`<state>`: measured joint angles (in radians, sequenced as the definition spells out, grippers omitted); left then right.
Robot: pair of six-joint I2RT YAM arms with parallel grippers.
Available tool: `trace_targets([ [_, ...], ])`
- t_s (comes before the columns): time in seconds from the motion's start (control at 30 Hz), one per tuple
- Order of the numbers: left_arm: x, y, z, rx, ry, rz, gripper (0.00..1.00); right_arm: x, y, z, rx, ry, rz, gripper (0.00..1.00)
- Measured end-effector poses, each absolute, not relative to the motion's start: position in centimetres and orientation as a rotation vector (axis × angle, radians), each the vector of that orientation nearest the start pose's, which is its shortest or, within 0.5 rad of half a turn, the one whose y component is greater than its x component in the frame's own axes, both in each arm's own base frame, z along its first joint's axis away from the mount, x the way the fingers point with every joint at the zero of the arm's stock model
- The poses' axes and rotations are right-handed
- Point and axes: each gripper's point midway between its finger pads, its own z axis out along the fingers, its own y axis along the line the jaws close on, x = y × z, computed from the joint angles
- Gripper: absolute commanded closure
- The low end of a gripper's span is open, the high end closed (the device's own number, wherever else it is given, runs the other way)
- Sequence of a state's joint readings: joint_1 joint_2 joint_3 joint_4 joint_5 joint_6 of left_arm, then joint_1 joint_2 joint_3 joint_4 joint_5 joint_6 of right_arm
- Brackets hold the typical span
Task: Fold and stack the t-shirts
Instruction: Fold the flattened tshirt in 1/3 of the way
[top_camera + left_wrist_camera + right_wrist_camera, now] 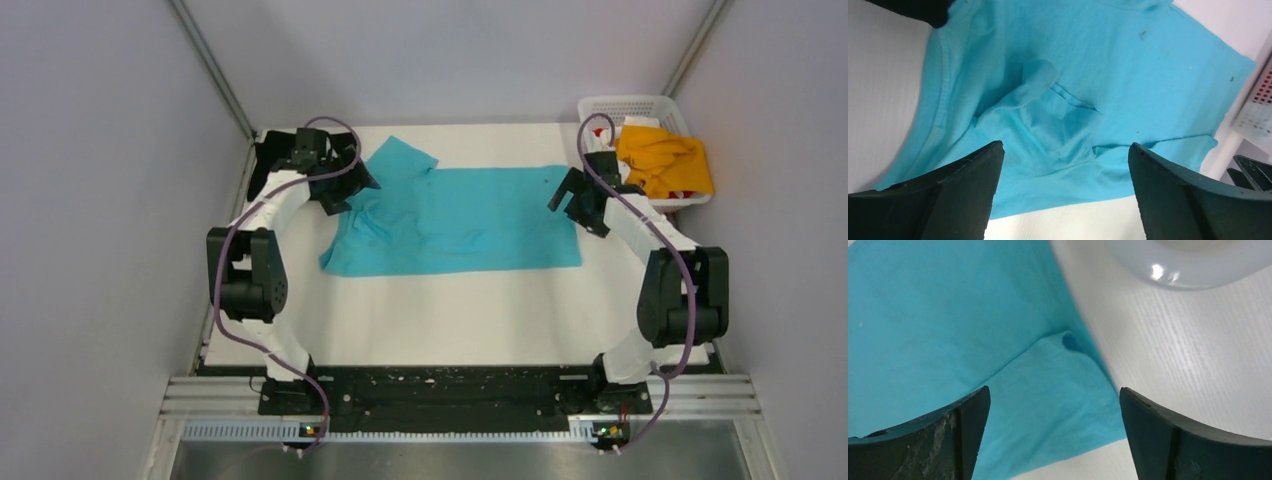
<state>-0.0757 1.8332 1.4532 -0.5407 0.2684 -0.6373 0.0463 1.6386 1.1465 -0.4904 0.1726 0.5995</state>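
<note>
The turquoise-blue t-shirt (470,220) lies spread across the middle of the white table, flat on the right and rumpled at its left end. My left gripper (352,195) hovers open and empty over the rumpled left end (1048,115); its jaws (1065,146) stand wide apart. My right gripper (572,212) hovers open and empty over the shirt's right edge, where a folded corner (1058,390) lies between its jaws (1054,390). The orange-yellow t-shirt (665,160) lies bunched in the white basket (600,105). A black cloth shape (268,165) lies at the far left corner, partly hidden by my left arm.
The white lattice basket stands at the far right corner, close to my right gripper, and shows at the right edge of the left wrist view (1255,112). A white rounded plastic edge (1188,267) shows beyond the right jaws. Grey walls enclose the table (450,320).
</note>
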Motion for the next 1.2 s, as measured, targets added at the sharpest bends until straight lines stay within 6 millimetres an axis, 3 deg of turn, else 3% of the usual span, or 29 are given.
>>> trace_targets([
  [0.1,43.8,-11.1,13.4,-0.570,2.476,-0.655,0.01,38.9,3.4,9.4,0.627,2.415,0.117,0.01],
  [0.2,42.4,-12.1,12.9,-0.544,2.491,-0.690,0.01,38.6,7.4,9.1,0.469,2.436,0.249,0.01],
  [0.27,41.3,-12.7,11.5,-0.540,2.521,-0.715,0.01,38.1,9.7,8.3,0.394,2.459,0.333,0.01],
  [0.37,39.0,-12.9,8.4,-0.567,2.599,-0.706,0.01,37.8,11.5,7.2,0.336,2.480,0.401,0.01],
  [0.53,36.8,-12.5,4.6,-0.625,2.674,-0.672,0.01,36.8,11.6,4.7,0.323,2.519,0.401,0.02],
  [0.6,36.6,-12.6,4.6,-0.622,2.656,-0.694,0.01,35.9,11.3,3.6,0.324,2.538,0.386,0.02],
  [0.8,34.5,-12.3,4.6,-0.628,2.585,-0.710,0.01,33.5,10.4,3.5,0.331,2.516,0.368,0.01],
  [1.2,21.5,-12.1,4.2,-0.821,2.603,-0.676,0.01,22.4,8.9,3.0,0.497,2.648,0.378,0.01],
])
